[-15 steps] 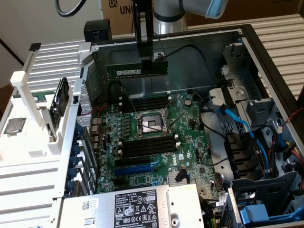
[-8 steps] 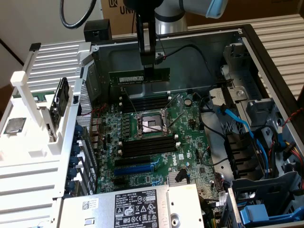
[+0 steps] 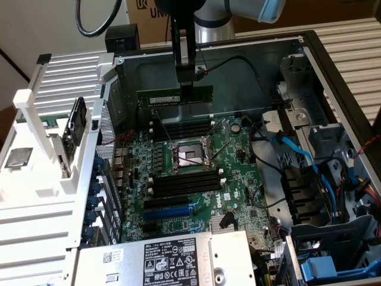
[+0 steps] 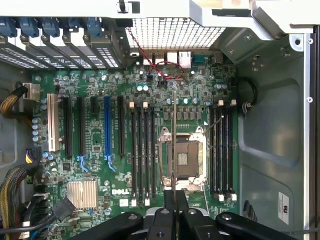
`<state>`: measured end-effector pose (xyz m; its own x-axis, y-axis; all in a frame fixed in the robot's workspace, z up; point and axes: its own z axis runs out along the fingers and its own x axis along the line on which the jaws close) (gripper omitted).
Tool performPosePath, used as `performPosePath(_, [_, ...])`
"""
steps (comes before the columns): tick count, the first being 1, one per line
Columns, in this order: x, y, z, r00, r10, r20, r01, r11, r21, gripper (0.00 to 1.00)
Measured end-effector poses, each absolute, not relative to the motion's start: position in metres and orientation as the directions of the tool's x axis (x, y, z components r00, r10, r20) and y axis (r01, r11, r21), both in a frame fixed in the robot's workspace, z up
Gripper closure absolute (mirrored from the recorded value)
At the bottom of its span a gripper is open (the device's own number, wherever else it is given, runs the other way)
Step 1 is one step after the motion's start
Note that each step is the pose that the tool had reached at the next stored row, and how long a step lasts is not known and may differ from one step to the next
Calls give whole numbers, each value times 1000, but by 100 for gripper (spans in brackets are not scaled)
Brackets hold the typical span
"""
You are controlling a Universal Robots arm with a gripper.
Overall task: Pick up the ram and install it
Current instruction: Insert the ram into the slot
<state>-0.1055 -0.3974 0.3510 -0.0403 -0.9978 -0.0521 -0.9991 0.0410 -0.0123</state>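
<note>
The open computer case (image 3: 333, 71) contains the motherboard (image 3: 238, 173) with its processor socket (image 3: 189, 156) and black memory slots (image 3: 181, 128). The gripper (image 3: 189, 85) is closed narrowly on the ram (image 3: 166, 98), which hangs above the board. The exterior view shows the ram's flat side, and the wrist view shows it edge-on across the socket.

Silver arm (image 3: 212, 28) with pale-blue cap (image 3: 271, 8), black cable loop (image 3: 92, 34), black pincer (image 3: 188, 84).
</note>
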Motion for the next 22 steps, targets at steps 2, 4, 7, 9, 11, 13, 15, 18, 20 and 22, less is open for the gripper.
performPosePath(2, [-106,-397,351,-40,-998,-52,-999,41,-12,88])
performPosePath(4, [-106,-398,351,-40,-998,-52,-999,41,-13,88])
performPosePath(7, [-106,-400,350,-40,-998,-52,-999,41,-13,88])
performPosePath(9, [-106,-401,348,-40,-998,-52,-999,41,-13,88])
performPosePath(11, [-106,-402,346,-40,-998,-52,-999,41,-13,88])
performPosePath(13, [-105,-402,346,-40,-998,-52,-999,41,-13,88])
performPosePath(15, [-105,-402,344,-40,-998,-54,-999,41,-13,88])
performPosePath(18, [-105,-402,344,-40,-998,-48,-999,41,-13,88])
performPosePath(20, [-105,-400,343,-40,-999,-22,-999,41,-14,88])
performPosePath(22, [-105,-399,343,-40,-999,0,-999,40,-18,88])
